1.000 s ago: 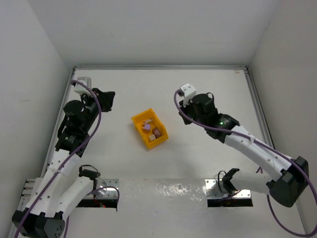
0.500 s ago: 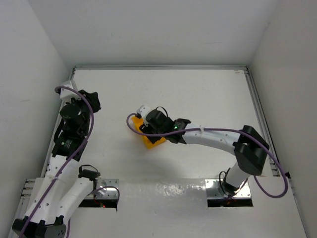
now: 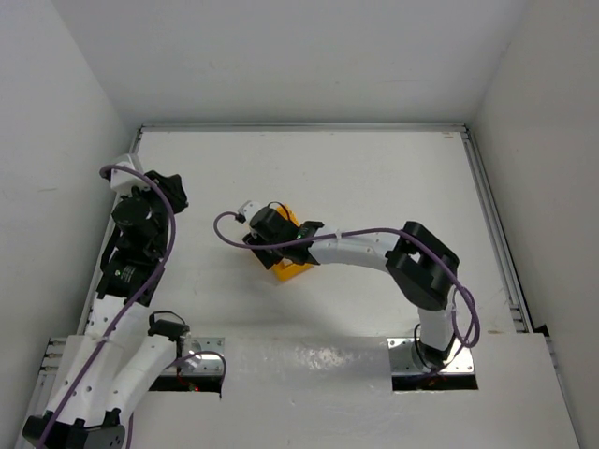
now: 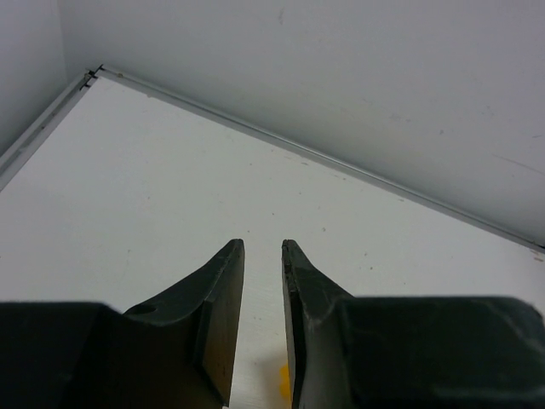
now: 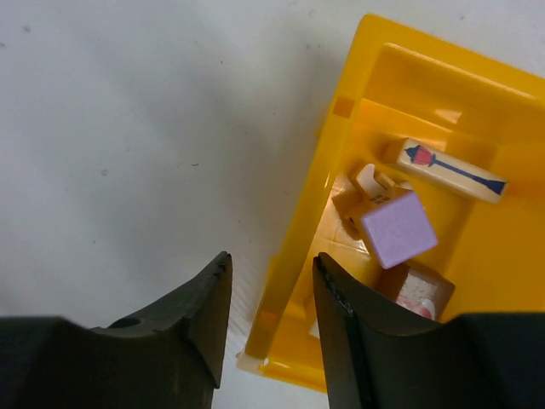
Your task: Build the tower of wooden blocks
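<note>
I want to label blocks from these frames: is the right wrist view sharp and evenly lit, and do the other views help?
Right wrist view: purple block and lamp-post block sharp; glare on the yellow bin's walls; right pincer dark and soft. Top view: the right arm covers most of the bin. Left wrist view: evenly lit, only table, wall and a bit of the yellow bin beyond the left pincer.

Bright, even, diffuse light whitens the table (image 3: 374, 187), leaving only soft shadows beside the yellow bin (image 5: 298, 256) and mottled glare along the near edge.
</note>
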Controlling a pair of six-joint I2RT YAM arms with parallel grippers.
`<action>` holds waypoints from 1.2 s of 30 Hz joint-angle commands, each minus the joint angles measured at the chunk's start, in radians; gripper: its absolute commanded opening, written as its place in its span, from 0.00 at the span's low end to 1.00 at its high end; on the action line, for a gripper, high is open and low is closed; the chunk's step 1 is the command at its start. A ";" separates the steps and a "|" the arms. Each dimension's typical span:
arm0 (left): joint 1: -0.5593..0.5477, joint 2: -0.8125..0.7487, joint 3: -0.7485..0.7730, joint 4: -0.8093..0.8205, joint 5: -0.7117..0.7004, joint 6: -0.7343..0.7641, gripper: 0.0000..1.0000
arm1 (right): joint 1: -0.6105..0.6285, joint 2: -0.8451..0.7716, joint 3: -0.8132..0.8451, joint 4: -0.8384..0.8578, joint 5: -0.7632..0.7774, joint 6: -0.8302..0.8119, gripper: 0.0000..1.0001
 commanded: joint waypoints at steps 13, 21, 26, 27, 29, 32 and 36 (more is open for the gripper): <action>0.012 -0.013 0.021 0.016 0.000 -0.003 0.22 | -0.010 -0.045 -0.045 0.123 -0.047 0.116 0.00; 0.012 -0.005 0.018 0.025 0.021 -0.006 0.22 | -0.234 -0.251 -0.237 0.379 -0.439 0.406 0.00; 0.014 0.000 0.016 0.026 0.023 -0.005 0.22 | -0.354 -0.257 -0.364 0.629 -0.647 0.624 0.00; 0.014 0.000 0.018 0.026 0.021 -0.005 0.22 | -0.371 -0.245 -0.389 0.692 -0.672 0.720 0.00; 0.014 0.003 0.015 0.028 0.024 -0.006 0.22 | -0.418 -0.229 -0.446 0.867 -0.728 0.814 0.00; 0.014 0.006 0.016 0.033 0.032 -0.008 0.22 | -0.451 -0.182 -0.478 1.065 -0.791 0.974 0.00; 0.014 0.006 0.016 0.034 0.034 -0.008 0.22 | -0.465 -0.133 -0.504 1.278 -0.815 1.167 0.00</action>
